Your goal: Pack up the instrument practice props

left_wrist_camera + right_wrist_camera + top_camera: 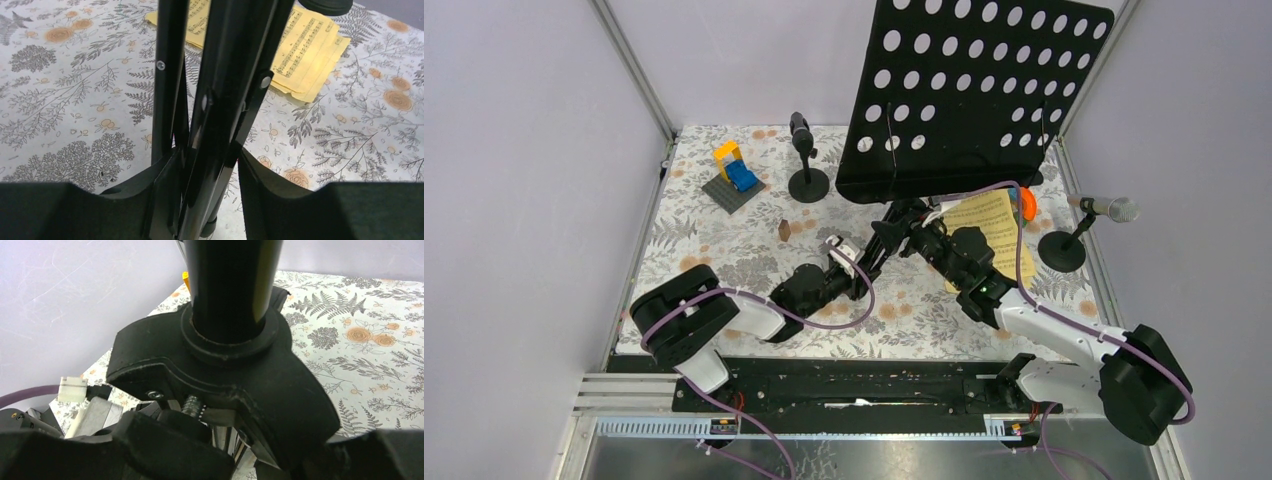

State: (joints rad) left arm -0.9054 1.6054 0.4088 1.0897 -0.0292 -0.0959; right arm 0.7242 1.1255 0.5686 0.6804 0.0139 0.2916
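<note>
Left claw (205, 167) and right claw (270, 450) pinch the one music rack (984, 90), between black microphone (800, 130) and silver microphone (1112, 208).

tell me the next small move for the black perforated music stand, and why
Probably tilt the black perforated music stand down toward the floral mat. Its tripod legs look folded together inside the left gripper, the right gripper holds the hub, so only the grippers seem to prop it.

The left arm (686, 322) and right arm (1064, 338) have black joints, white links and looping purple cables (1022, 250).
</note>
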